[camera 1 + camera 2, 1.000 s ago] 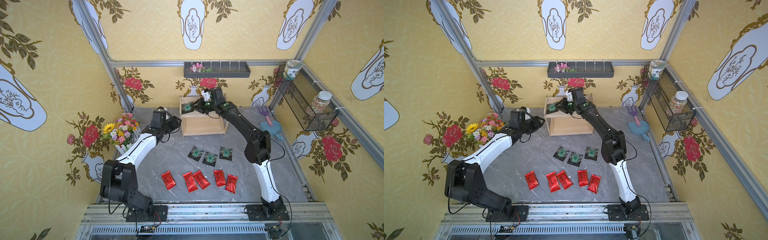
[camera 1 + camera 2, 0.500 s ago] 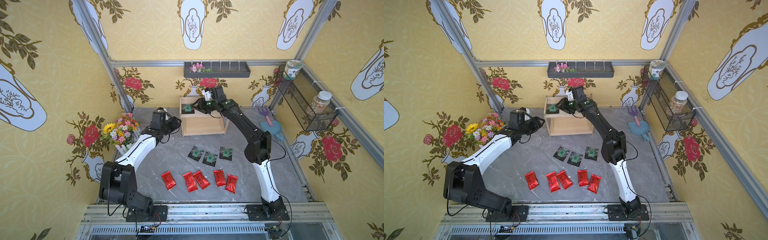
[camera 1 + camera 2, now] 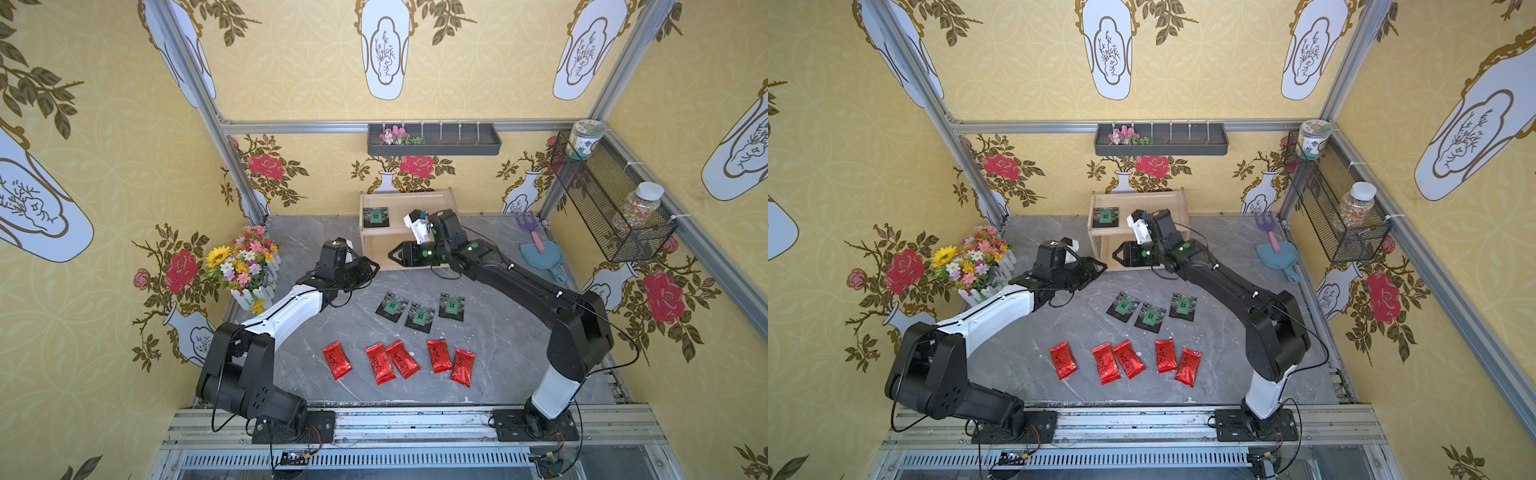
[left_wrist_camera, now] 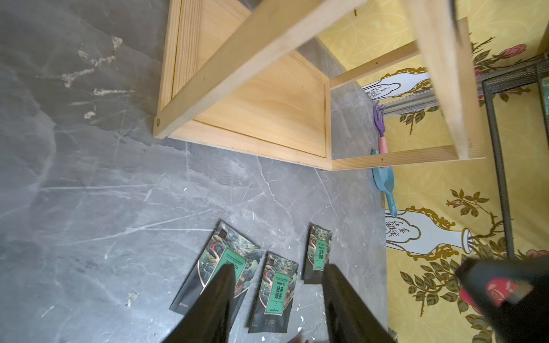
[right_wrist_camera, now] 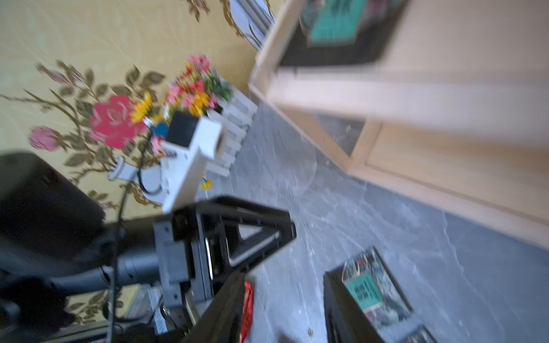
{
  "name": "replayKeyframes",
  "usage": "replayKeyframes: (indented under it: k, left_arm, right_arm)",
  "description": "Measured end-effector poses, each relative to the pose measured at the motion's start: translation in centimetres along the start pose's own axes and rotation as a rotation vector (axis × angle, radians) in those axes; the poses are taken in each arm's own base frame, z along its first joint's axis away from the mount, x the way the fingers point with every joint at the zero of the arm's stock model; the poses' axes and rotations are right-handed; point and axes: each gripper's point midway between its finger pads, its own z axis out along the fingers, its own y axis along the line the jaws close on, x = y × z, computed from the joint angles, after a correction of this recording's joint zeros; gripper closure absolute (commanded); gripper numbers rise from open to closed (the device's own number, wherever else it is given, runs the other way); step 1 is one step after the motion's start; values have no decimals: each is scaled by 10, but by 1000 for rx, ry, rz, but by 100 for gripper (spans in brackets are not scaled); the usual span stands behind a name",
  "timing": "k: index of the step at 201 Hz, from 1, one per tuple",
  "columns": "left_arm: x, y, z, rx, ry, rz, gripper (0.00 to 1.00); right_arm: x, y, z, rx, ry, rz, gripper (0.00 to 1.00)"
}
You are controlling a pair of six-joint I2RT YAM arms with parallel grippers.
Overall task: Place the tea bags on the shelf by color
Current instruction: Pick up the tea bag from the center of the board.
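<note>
One black tea bag (image 3: 375,217) lies on the left of the wooden shelf's (image 3: 419,203) top tier. Three more black tea bags (image 3: 420,317) lie on the table in front, and several red ones (image 3: 402,358) form a row nearer the front edge. My right gripper (image 3: 392,254) hangs open and empty before the shelf's lower tier; in the right wrist view its fingers (image 5: 225,308) frame bare table. My left gripper (image 3: 374,266) is open and empty just left of it, above the table. In the left wrist view its fingers (image 4: 219,297) stand over the black tea bags (image 4: 276,288).
A flower pot (image 3: 245,266) stands at the left wall. A blue scoop (image 3: 540,253) and a purple rake (image 3: 530,224) lie at the right. A wire basket (image 3: 611,208) with jars hangs on the right wall, a dark tray (image 3: 434,141) on the back wall.
My right gripper opened, left the black tea bag on the top tier, and drew back in front of the shelf. The left arm moved a little lower.
</note>
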Motion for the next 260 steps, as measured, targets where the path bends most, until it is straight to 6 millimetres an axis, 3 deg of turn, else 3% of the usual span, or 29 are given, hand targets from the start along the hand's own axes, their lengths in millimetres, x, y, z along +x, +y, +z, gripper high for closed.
replayKeyframes:
  k: [16,50,82,145,260]
  left_arm:
    - [10,2,8,2,22,6,48]
    - [25,11,23,-5,59,6,48]
    - [36,30,36,-46,96,-11,49]
    - [57,53,55,-84,175,-39,55]
    - [72,51,62,-22,250,-14,56]
  right_arm:
    - [39,-11,7,43,55,-2,53]
    - [102,-35,25,80,143,29,56]
    - [134,-62,41,120,191,114,56]
    - [144,-82,65,134,199,163,57]
    - [135,-104,81,148,201,198,63]
